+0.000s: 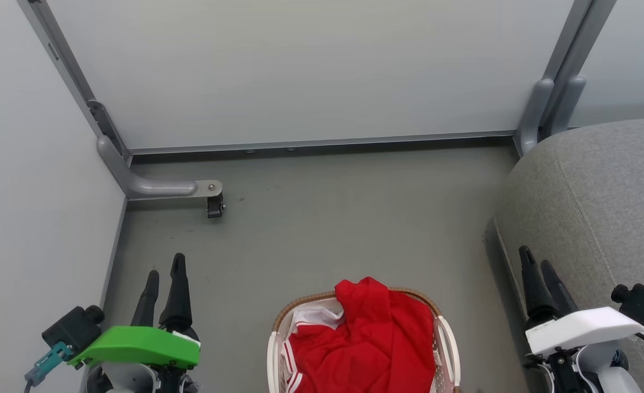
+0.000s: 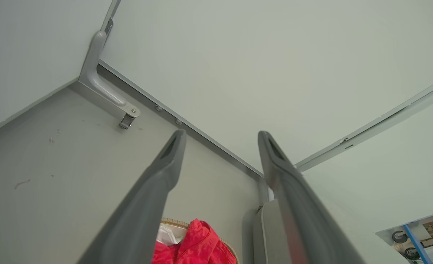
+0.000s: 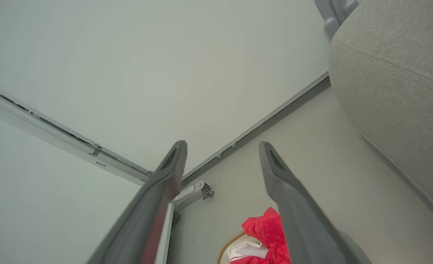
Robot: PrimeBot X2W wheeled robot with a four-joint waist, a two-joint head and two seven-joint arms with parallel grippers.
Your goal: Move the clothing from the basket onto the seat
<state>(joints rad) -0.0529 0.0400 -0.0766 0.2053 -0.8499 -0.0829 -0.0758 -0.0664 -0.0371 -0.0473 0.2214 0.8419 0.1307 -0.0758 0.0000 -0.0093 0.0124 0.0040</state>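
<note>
While the soft red clothing (image 1: 363, 338) lies in the oval cream plastic basket (image 1: 272, 355) between left tool (image 1: 165, 266) and right tool (image 1: 535, 256), both released, the grey woven seat (image 1: 600, 191) shows none: task judged unstarted.

- basket (image 1: 446, 338): near part was cut off by the head view's bottom edge; interior mostly hidden under clothing (image 1: 376, 338).
- clothing: piece count could not be told.
- seat (image 1: 600, 207): ran off the right edge.

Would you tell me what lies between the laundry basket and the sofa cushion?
Bare grey floor, in the head view, separates the laundry basket from the sofa cushion.
</note>
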